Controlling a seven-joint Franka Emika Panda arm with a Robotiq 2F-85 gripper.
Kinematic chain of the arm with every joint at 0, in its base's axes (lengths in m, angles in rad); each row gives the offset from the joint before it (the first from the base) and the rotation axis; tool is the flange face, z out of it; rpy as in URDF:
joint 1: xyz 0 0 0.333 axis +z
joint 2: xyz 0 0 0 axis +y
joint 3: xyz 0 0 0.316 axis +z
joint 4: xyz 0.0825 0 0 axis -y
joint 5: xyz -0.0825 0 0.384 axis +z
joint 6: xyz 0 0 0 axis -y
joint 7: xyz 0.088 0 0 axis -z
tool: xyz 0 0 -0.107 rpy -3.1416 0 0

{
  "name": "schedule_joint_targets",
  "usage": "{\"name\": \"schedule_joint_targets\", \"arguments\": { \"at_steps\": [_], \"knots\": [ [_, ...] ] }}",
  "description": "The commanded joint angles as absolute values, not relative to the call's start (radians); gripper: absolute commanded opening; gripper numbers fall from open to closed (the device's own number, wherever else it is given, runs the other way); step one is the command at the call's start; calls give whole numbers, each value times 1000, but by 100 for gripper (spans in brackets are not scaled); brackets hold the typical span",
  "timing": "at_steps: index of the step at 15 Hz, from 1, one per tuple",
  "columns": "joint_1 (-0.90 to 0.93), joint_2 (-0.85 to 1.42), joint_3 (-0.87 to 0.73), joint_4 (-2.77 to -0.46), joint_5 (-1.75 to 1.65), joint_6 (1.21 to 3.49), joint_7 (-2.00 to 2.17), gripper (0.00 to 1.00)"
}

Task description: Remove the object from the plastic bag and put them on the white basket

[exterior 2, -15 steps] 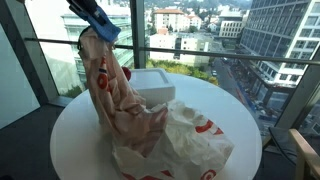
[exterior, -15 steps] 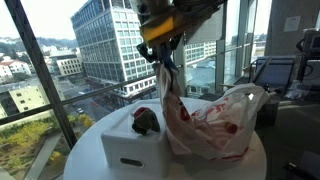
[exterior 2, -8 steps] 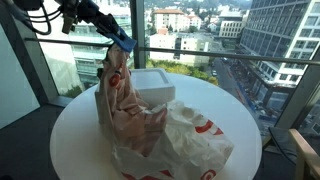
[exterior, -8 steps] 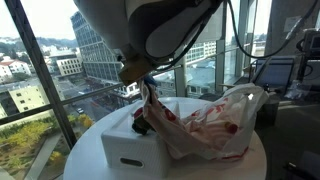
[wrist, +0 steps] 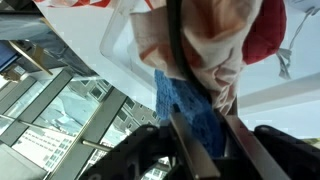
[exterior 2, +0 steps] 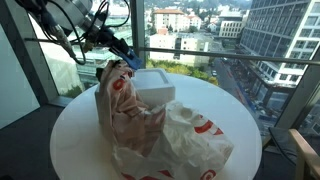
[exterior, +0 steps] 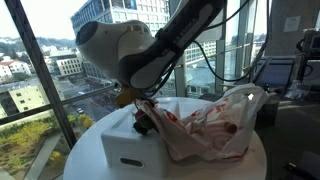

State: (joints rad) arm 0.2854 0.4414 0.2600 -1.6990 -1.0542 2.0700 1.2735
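A crumpled white plastic bag with red print lies on the round table, also in the other exterior view. My gripper is opening on a blue mesh cloth together with a fold of the bag. It hangs just over the white basket, which stands behind the bag in an exterior view. A dark object lies on the basket. In the wrist view the jaws are around the blue cloth above the basket's white rim.
The round white table stands against floor-to-ceiling windows with a rail. A monitor and equipment stand behind the table. The arm's bulky body fills the space above the basket.
My gripper has come down from high over the table to just above the basket, carrying the blue cloth and dragging the bag's raised edge down with it.
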Motion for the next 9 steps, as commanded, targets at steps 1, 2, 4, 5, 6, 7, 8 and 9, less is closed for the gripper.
{"name": "schedule_joint_targets", "arguments": {
  "at_steps": [1,2,4,5,6,7,8,9],
  "knots": [
    [331,400,232,-1668,-1050,2079,1236,63],
    [338,384,232,-1665,-1054,2078,1232,70],
    [349,347,230,-1666,-1052,2055,1226,86],
    [351,328,230,-1672,-1048,2043,1221,92],
    [348,294,234,-1697,-1033,2027,1209,100],
    [342,266,239,-1718,-1012,2011,1186,100],
    [334,231,246,-1750,-975,1993,1162,100],
    [318,186,256,-1798,-907,1983,1109,100]
  ]
}}
